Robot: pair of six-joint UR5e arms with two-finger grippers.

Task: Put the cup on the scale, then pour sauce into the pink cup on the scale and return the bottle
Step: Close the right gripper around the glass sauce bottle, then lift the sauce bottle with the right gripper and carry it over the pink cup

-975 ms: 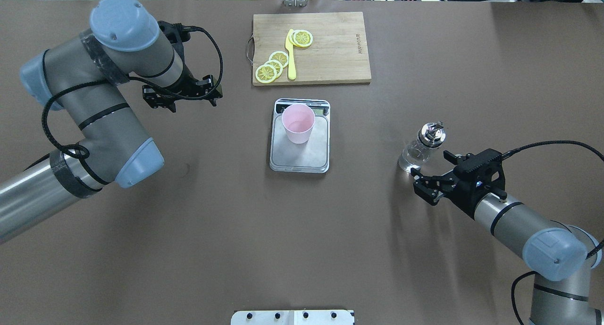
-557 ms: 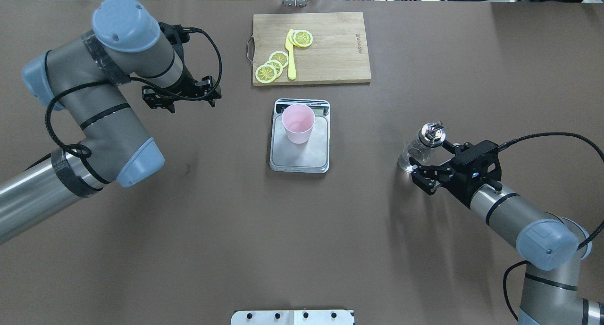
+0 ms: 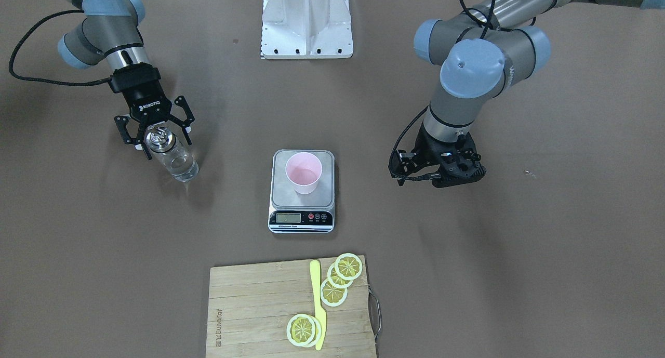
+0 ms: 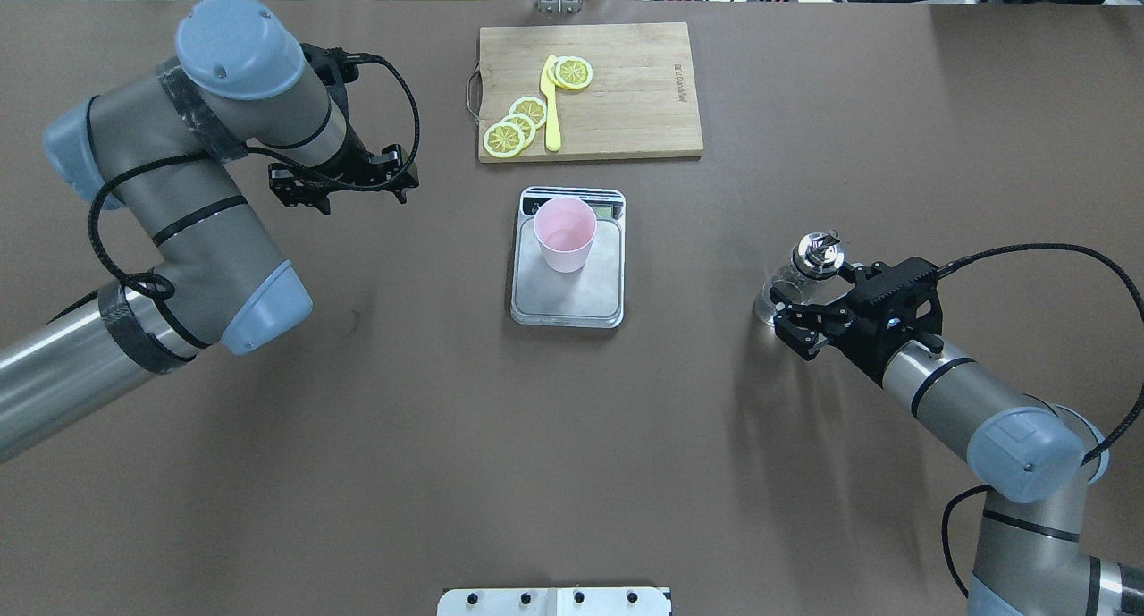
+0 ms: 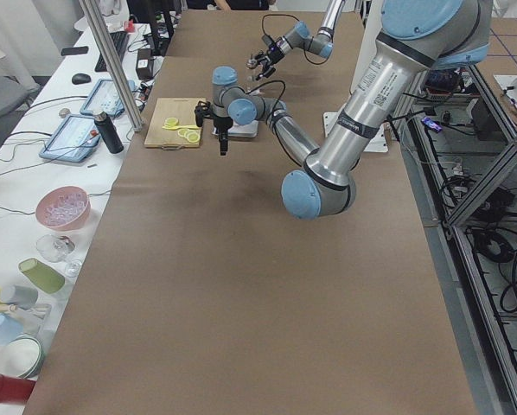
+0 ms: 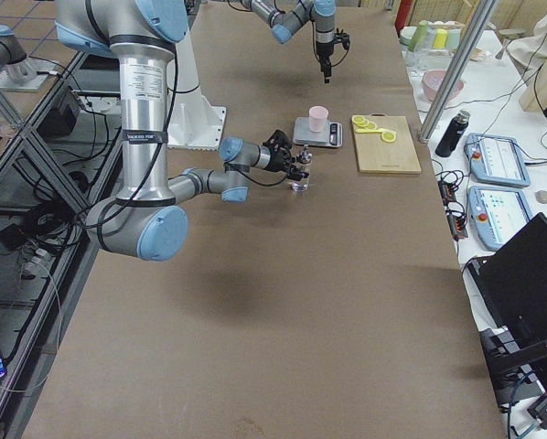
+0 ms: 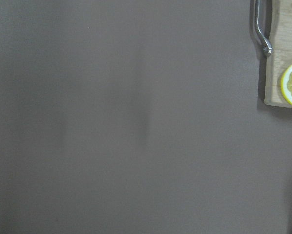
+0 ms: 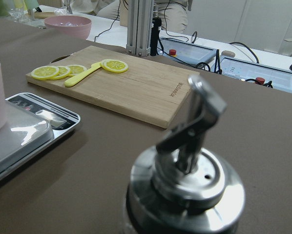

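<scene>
While the bottle stands upright to the right of the scale, the right tool flanks its metal cap, spread wide and not gripping; the left arm is well apart.

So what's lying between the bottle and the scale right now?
Nothing: in the overhead view, only bare brown table separates the bottle from the scale.
</scene>
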